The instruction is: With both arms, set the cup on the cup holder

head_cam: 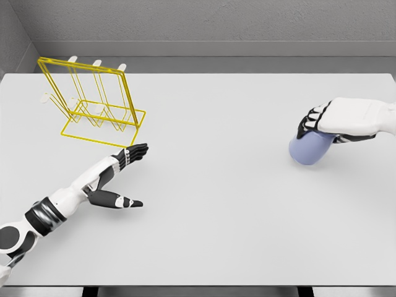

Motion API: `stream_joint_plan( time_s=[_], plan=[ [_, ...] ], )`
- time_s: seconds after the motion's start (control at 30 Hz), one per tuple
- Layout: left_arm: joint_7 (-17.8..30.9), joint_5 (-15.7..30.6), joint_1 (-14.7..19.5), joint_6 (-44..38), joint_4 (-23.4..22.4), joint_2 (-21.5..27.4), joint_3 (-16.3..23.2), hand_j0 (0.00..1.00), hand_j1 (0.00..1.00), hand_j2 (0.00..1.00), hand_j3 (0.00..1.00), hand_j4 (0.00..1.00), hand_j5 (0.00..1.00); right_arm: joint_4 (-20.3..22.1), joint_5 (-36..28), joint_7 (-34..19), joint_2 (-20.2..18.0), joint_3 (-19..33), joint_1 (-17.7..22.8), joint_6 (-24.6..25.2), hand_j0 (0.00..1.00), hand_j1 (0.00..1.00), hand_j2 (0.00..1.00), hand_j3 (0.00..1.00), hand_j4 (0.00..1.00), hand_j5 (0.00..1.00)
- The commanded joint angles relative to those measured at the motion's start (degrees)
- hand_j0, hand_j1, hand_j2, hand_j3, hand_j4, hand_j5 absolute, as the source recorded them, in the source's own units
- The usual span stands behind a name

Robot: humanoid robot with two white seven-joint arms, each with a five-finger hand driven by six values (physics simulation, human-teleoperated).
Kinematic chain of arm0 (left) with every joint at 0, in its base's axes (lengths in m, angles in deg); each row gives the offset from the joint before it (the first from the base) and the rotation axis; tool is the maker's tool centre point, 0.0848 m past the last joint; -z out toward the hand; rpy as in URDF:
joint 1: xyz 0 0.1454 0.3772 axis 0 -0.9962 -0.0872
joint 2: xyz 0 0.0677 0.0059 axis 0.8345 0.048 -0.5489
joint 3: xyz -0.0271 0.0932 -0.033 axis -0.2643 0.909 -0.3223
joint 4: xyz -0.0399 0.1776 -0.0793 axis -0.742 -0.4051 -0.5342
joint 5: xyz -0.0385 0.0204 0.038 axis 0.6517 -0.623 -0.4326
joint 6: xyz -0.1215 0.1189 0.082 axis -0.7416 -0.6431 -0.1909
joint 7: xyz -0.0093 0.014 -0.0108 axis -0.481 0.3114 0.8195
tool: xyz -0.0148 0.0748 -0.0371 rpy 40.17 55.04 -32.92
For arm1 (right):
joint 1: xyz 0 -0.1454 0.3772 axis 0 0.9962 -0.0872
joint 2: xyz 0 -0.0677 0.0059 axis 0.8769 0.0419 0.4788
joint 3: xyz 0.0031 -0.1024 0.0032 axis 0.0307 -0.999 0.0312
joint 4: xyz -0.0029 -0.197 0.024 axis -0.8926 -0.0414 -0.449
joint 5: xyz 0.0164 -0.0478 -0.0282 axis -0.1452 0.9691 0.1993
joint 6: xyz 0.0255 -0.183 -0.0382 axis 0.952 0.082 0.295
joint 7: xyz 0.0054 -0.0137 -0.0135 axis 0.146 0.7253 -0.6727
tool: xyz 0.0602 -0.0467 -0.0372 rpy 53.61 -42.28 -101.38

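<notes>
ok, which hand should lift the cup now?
Right. The right hand is already curled over the lavender cup. The left hand lies open beside the yellow cup holder, far across the table.

Lavender-blue cup [307, 150], yellow wire cup holder [93, 102], white table [216, 216]

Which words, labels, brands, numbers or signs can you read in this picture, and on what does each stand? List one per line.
None: no text, number or sign shows anywhere.
Cup: plain lilac, no label.
Cup holder: bare yellow wire, no tag.
Table: plain white.
Left hand and right hand: white and black shells, no markings to read.
</notes>
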Motion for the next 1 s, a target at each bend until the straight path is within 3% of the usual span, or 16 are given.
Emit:
stream_joint_plan(
  time_s=[0.0, 0.17, 0.4, 0.73, 0.97],
  plan=[
    [0.0, 0.17, 0.0, -0.01, 0.03, 0.06, 0.03, 1.0, 1.0, 1.0, 1.0, 1.0, 1.0, 5.0, -0.12, 0.03, -0.3, 0.36, 0.0, 0.18, 0.57, 0.57, 0.57, 0.57, 0.57, 0.57],
    [0.0, 0.26, 0.0, -0.01, 0.03, 0.06, 0.03, 1.0, 1.0, 1.0, 1.0, 1.0, 1.0, 7.64, -0.12, 0.03, 1.19, 0.1, -0.26, 0.18, 0.57, 0.57, 0.57, 0.57, 0.57, 0.57],
    [0.0, 0.26, 0.0, -0.01, -0.41, 0.06, 0.03, 1.0, 1.0, 1.0, 1.0, 1.0, 1.0, 7.73, 0.05, 0.03, 9.63, 0.01, -0.35, 0.18, 0.57, 0.57, 0.57, 0.57, 0.57, 0.57],
    [0.0, 0.35, 0.35, -0.01, -1.11, 0.06, -0.06, 1.0, 1.0, 1.0, 1.0, 1.0, 1.0, 7.73, 2.25, 0.03, 17.02, -2.1, -0.35, 0.18, 0.58, 0.58, 0.58, 0.58, 0.58, 0.58],
    [0.0, 0.35, 0.62, -0.01, -1.11, 0.14, 0.03, 1.0, 1.0, 1.0, 1.0, 1.0, 1.0, 7.73, 3.66, 0.03, 18.69, -5.7, -0.26, 0.18, 0.58, 0.58, 0.58, 0.58, 0.58, 0.58]
  ],
)
